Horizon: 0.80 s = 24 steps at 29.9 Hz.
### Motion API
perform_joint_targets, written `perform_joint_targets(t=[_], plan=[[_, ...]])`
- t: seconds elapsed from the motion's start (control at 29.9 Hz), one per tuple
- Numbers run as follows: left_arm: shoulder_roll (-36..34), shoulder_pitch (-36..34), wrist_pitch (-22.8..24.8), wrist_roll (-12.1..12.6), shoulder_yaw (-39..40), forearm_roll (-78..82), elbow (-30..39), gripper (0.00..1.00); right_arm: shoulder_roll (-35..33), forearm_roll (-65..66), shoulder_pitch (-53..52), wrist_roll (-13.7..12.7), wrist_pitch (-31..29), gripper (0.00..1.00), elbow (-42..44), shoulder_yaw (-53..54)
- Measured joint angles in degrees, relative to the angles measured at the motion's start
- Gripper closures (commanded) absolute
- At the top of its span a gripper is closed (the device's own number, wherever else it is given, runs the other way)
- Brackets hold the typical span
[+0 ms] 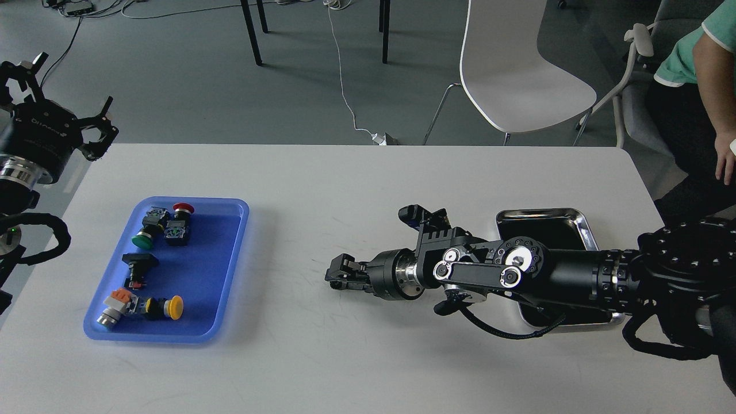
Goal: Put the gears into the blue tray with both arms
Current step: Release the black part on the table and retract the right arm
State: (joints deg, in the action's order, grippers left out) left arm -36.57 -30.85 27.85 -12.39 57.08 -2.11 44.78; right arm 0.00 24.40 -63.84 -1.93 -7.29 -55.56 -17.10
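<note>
The blue tray [233,253] lies on the left of the white table and holds several push-button switches with coloured caps. No gears show anywhere; they are hidden or out of view. My right gripper [336,276] hangs low over the table's middle, pointing left toward the tray and roughly a hand's width short of it. Its dark fingers sit close together, and I cannot make out whether anything is between them. My left gripper [72,86] is raised off the table's far left corner, claws spread open and empty.
A shiny steel tray [575,215] with a dark inside lies at the right, partly under my right arm. A white chair [517,75] stands behind the table. A seated person [701,86] is at the far right.
</note>
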Motion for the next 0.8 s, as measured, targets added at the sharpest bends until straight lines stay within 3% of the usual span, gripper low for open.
perform_joint_targets(t=[0.17,0.57,0.67,0.8], plan=[[0.0,0.0,-0.1,0.0,-0.1,0.0,0.0,0.01,0.0,-0.1,-0.4,0.1,0.1,0.11,0.0,0.2],[-0.6,0.0,-0.3,0.0,-0.3,0.0,-0.1,0.02,-0.3,-1.4,-9.0,0.1,-1.1,0.08,-2.6,9.1],[-1.0,0.1,-0.4,0.0,-0.5,0.3,0.0,0.02,-4.3,-1.4,-9.3,0.3,-1.1,0.07,-5.2,11.7],[-2.9,0.5,-1.0,0.0,-1.1,0.6,3.0,0.02,-16.0,-2.5,-7.6,0.8,-0.8,0.07,-9.9,18.0]])
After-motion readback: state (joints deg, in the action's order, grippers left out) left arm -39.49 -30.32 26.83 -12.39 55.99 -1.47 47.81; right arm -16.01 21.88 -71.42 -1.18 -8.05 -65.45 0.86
